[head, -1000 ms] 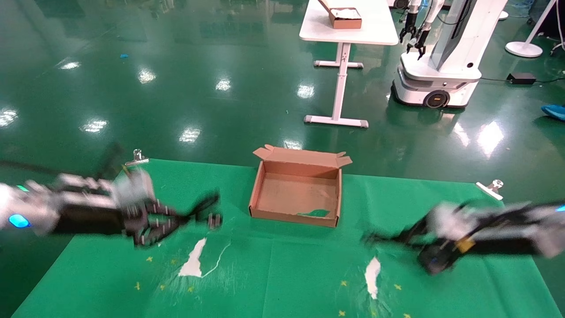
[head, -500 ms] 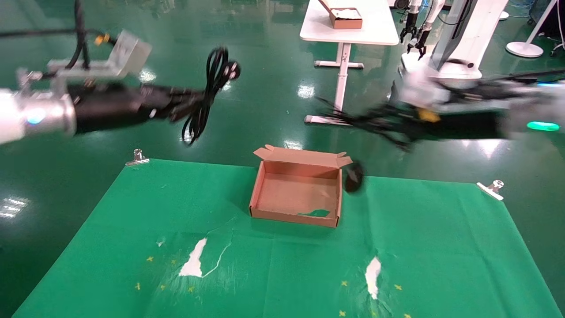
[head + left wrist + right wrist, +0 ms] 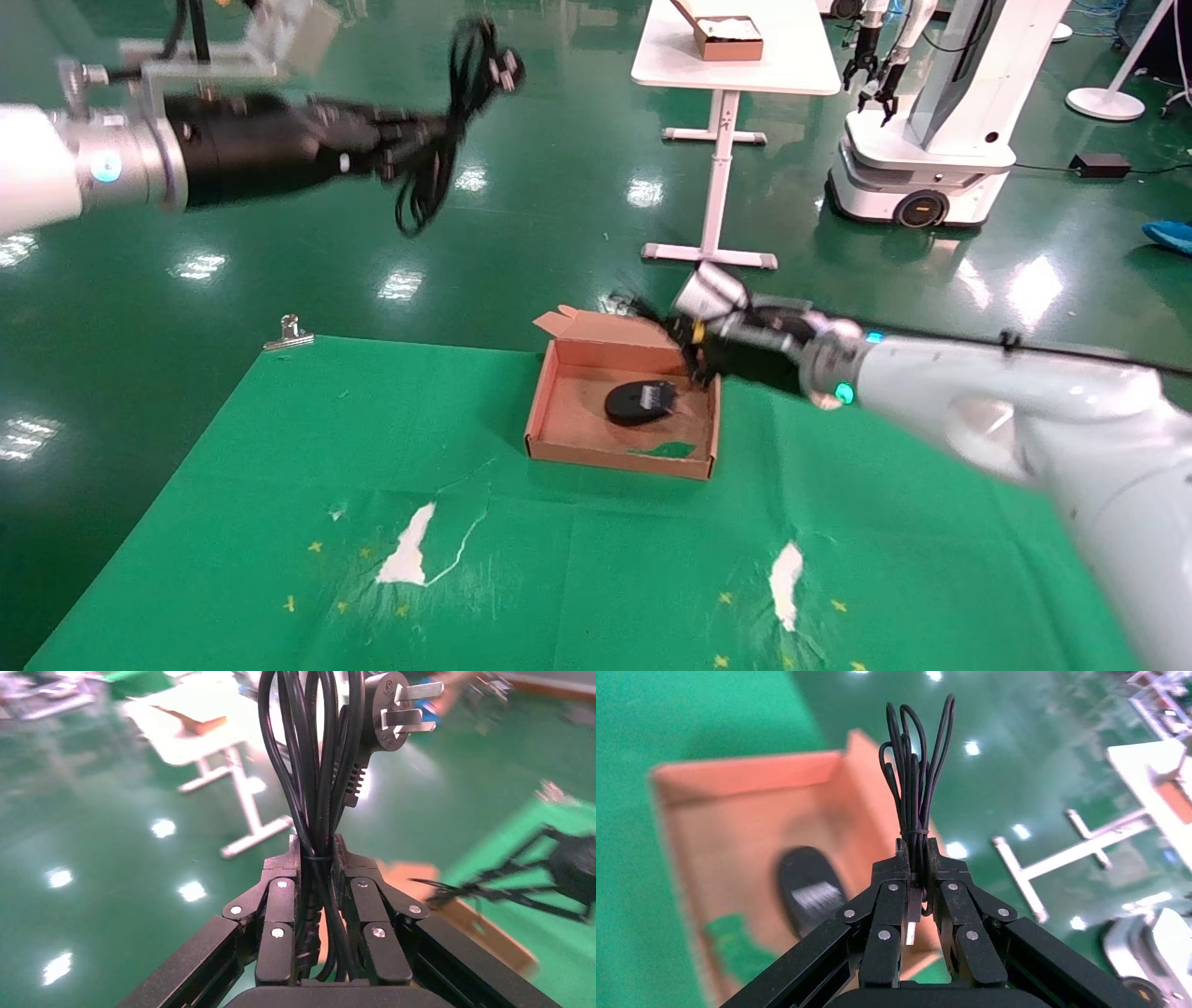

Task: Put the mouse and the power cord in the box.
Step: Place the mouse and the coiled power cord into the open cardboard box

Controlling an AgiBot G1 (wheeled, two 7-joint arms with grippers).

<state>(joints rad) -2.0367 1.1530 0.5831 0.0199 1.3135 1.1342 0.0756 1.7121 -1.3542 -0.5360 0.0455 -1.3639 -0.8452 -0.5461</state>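
Hanging over the far right corner of the box (image 3: 622,410), the right end effector (image 3: 672,347) is clamped on the thin bundled cable of the mouse (image 3: 641,402), whose black body now lies on the cardboard floor inside, right of centre. Half a second ago the mouse dangled outside the box's right wall while this arm was high above; the arm has since dropped and swung left, so the mouse body has landed where it belongs. In the right wrist view the fingers (image 3: 891,910) are pressed together around the cable loops, so by my reading release is the step left for this item.

High at the far left, the left end effector (image 3: 410,149) is closed on the power cord (image 3: 456,112), its loops and pronged plug hanging free well above the green-covered tabletop (image 3: 279,522) and well apart from the box. It has risen slightly since the previous frame. The left wrist view shows the fingers (image 3: 277,917) squeezing the coil's middle. The cord's delivery looks still to come.
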